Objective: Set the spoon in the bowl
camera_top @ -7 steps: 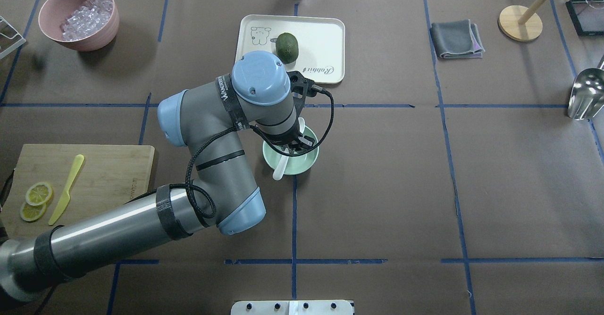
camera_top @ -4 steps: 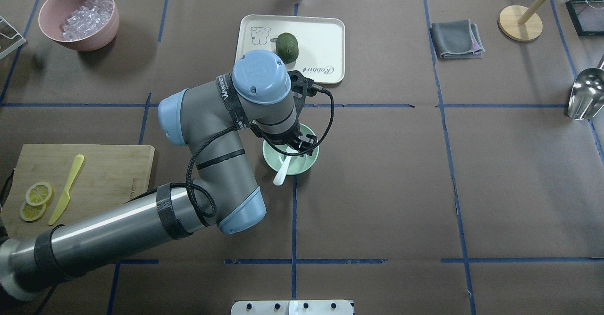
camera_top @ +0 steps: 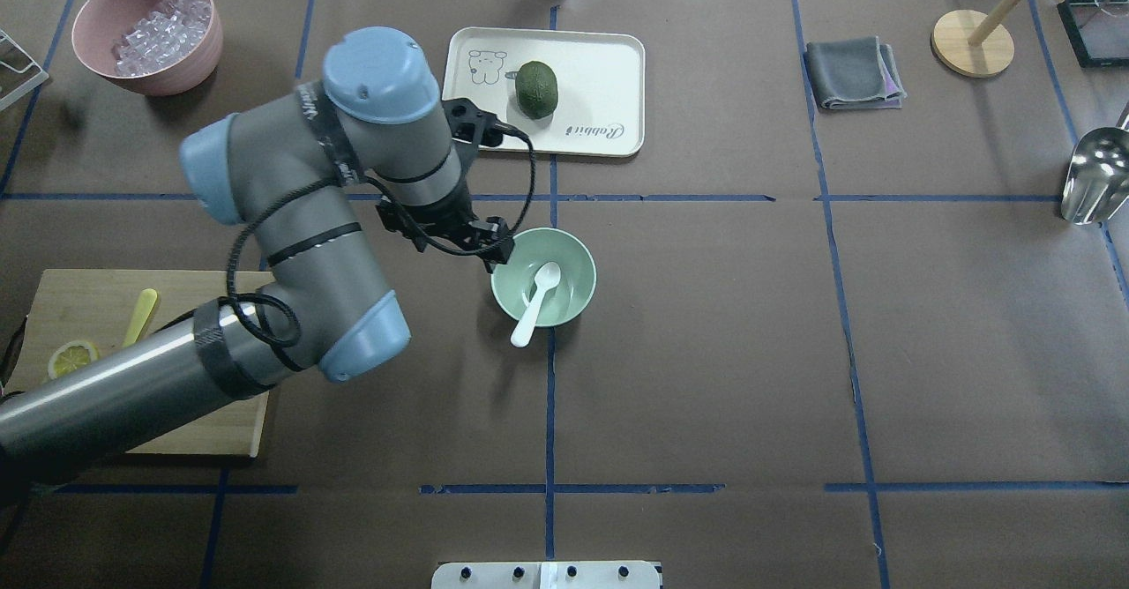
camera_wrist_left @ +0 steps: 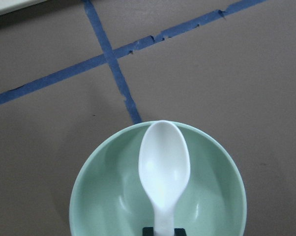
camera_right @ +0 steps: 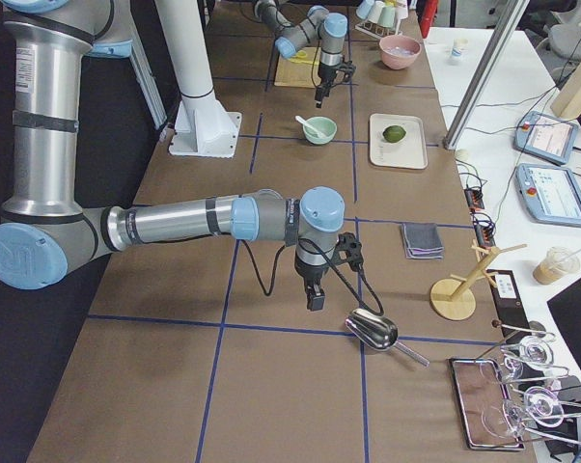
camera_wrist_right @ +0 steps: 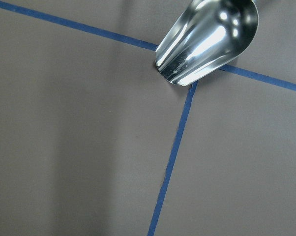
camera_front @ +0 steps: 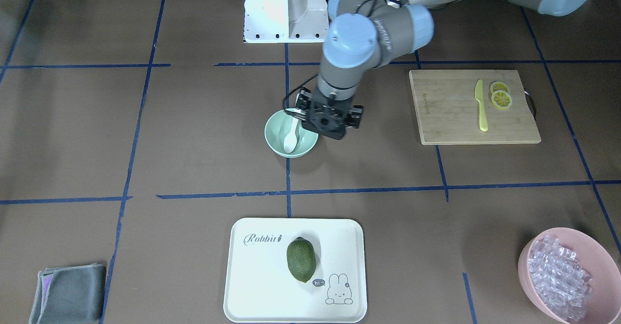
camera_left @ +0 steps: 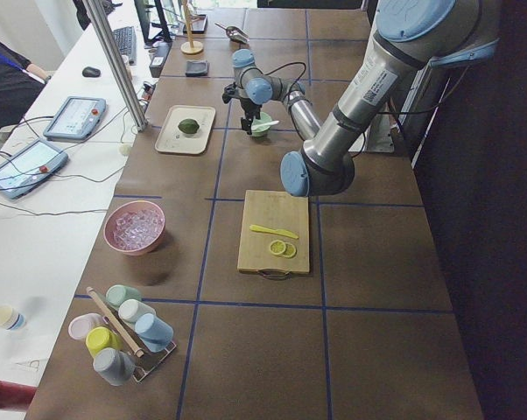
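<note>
The spoon lies in the bowl, its handle poking over the rim nearest the robot, and the left hand, spread and empty just left of the bowl, could bump it and tip the spoon onto the tabletop.

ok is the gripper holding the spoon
No, the spoon rests in the bowl and the left gripper is off beside the rim.
</note>
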{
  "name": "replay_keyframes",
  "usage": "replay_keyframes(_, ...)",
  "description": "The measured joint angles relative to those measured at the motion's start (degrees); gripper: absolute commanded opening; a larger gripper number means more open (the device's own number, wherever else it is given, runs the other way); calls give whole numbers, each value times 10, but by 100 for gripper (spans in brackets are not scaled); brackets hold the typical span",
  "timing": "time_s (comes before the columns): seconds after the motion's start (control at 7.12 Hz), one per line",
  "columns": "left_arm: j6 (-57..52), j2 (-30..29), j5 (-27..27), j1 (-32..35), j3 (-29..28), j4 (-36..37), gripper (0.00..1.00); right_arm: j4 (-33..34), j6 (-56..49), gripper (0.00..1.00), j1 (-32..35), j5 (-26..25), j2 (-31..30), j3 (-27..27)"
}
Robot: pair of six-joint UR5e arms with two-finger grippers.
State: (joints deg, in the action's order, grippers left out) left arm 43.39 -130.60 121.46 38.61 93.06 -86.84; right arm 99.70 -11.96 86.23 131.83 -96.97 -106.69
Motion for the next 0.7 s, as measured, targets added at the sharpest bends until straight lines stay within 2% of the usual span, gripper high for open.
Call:
replay_keyframes(0.28, -46, 99, 17, 68, 74, 7, 100, 1, 23, 100, 1, -1, -1, 3)
replay_keyframes(0.42, -115, 148, 37, 117, 97, 11, 100, 1, 43, 100, 3, -1, -1, 6)
replay_keyframes(0.7, -255, 245, 111, 256, 112, 16, 100, 1, 74, 100, 7, 0, -1, 7)
